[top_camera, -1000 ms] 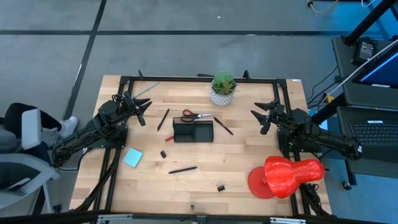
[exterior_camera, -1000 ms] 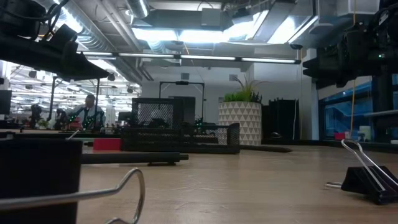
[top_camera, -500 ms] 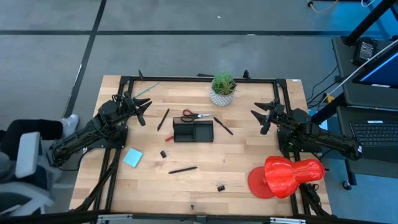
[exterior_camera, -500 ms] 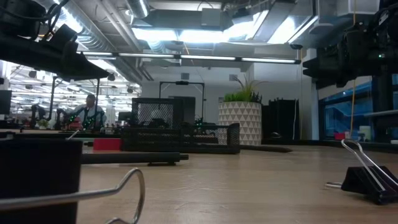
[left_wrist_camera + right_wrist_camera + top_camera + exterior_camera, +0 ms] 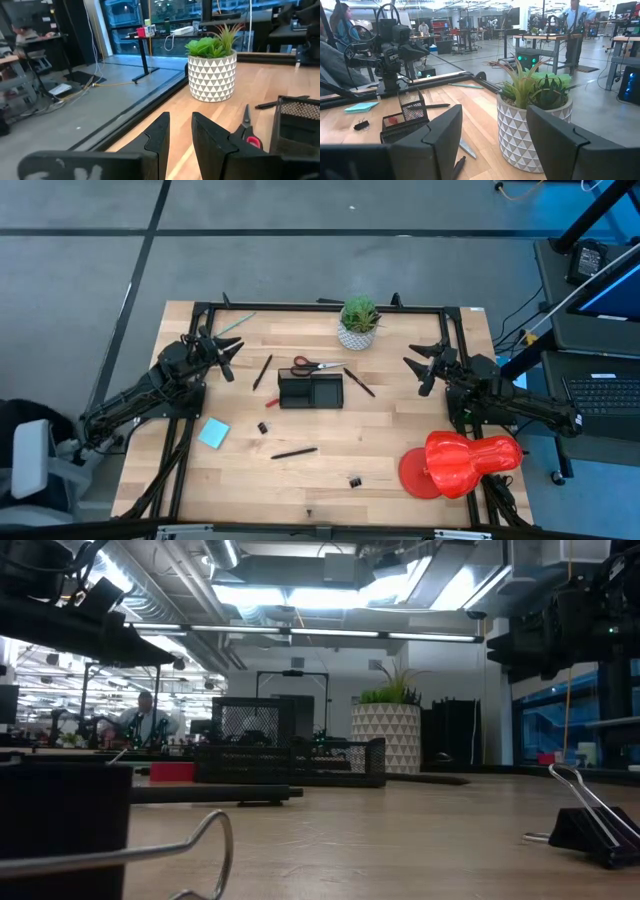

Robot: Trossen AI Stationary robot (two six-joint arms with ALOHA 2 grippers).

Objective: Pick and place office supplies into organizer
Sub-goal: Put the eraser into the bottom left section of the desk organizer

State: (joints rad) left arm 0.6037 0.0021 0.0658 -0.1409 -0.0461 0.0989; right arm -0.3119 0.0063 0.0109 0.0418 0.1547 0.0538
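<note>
The black mesh organizer (image 5: pixel 310 390) sits mid-table. Red-handled scissors (image 5: pixel 315 365) lie just beyond it. Dark pens lie to its left (image 5: pixel 262 372), to its right (image 5: pixel 360 382) and nearer (image 5: pixel 294 452). A green pencil (image 5: pixel 238 323) lies at the far left. Black clips (image 5: pixel 263 427) (image 5: pixel 355 480) and the light blue notepad (image 5: pixel 213 433) lie flat on the wood. My left gripper (image 5: pixel 225 357) (image 5: pixel 181 135) hovers open over the left side. My right gripper (image 5: pixel 420 370) (image 5: pixel 495 140) hovers partly open over the right side. Neither touches anything.
A potted plant (image 5: pixel 358 323) stands at the far edge behind the scissors. A large red plastic object (image 5: pixel 460 462) takes up the near right corner. A black frame (image 5: pixel 300 307) runs along the table's edges. People show in the room beyond the table (image 5: pixel 148 718).
Both arms and all the supplies have kept still. A chair off the table's left edge has slid toward the near side.
</note>
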